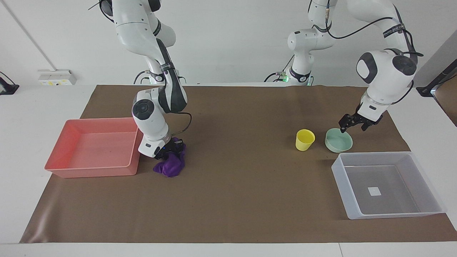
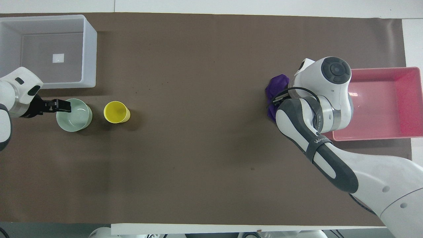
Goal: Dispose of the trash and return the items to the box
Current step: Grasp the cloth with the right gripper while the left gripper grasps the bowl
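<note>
Take the pink tray (image 1: 94,148) as your reference; it sits on the table (image 1: 228,200) at the right arm's end, and nothing lies in it.

Purple rag (image 1: 172,165): on the table just beside the tray, on the side toward the left arm's end. In the overhead view most of it is hidden under the right arm; only its edge shows (image 2: 277,82).

Right gripper (image 1: 170,149): down on the rag, right next to the tray's wall. Its fingers are sunk into the cloth folds, and you cannot tell from either view whether they are spread or pinching the rag.

Yellow cup (image 1: 305,139): upright on the table, well apart from the tray, toward the left arm's end.

Mint-green bowl (image 1: 338,140): just beside the cup, one step closer to the left arm's end, not touching it.

Left gripper (image 1: 353,123): above the bowl's rim, on the side away from the cup. In the overhead view its dark fingers (image 2: 61,105) reach across the rim edge. They stand wide open; you cannot tell whether they touch the bowl.

Translucent box (image 1: 387,185): farther from the robots than the bowl, close to it, at the table end away from the tray. Only its white label (image 1: 374,191) shows inside.
</note>
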